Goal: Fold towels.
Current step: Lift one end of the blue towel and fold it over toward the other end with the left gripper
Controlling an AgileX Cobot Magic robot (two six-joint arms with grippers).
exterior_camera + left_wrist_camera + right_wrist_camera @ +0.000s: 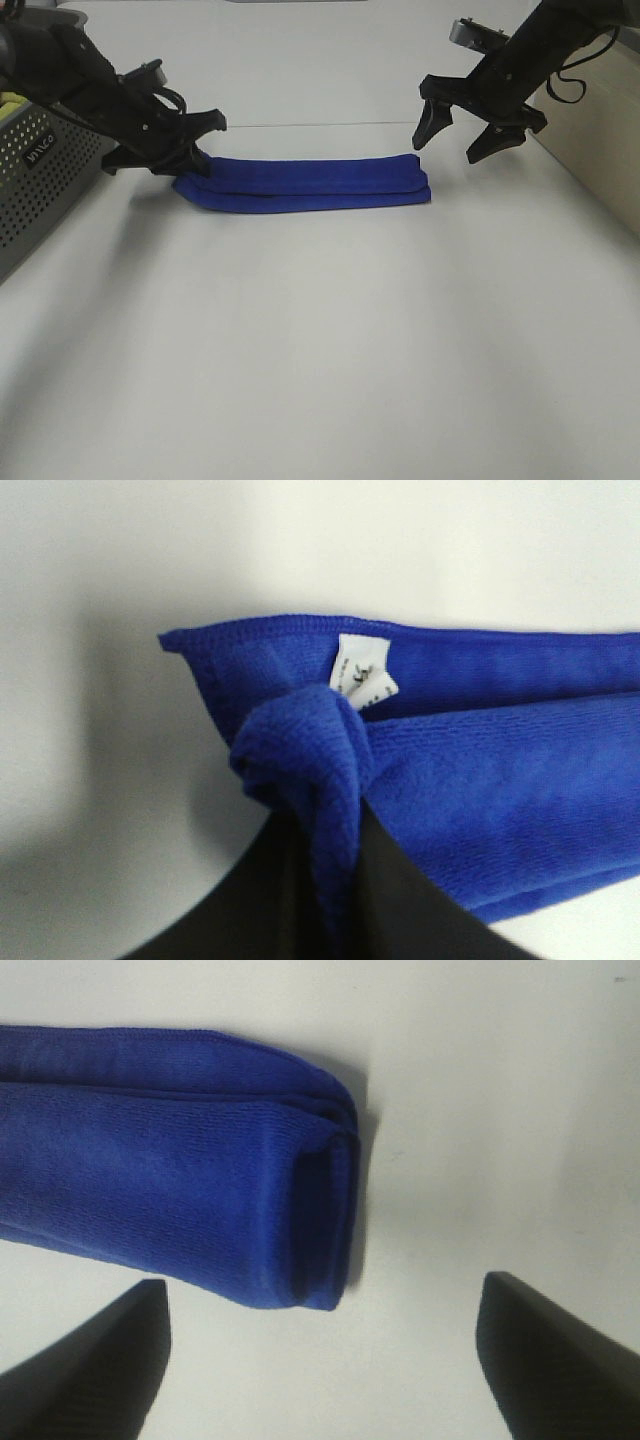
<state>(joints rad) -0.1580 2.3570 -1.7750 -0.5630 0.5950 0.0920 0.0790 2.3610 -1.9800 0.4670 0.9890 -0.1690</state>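
Grey perforated metal basket (40,190) stands at the far left of the white table (320,350). Near it, the left gripper (190,160) is clamped on the left end of the long, folded blue microfibre towel (310,183), which lies flat across the table's middle. Above the towel's right end, the right gripper (447,148) hangs with jaws wide apart, holding nothing. The step in hand looks like another fold, end to end; it likely calls for the left gripper to carry its end over to the right. Only the left wrist view shows the bunched cloth and a white care label (360,680); the right wrist view shows the stacked layers.
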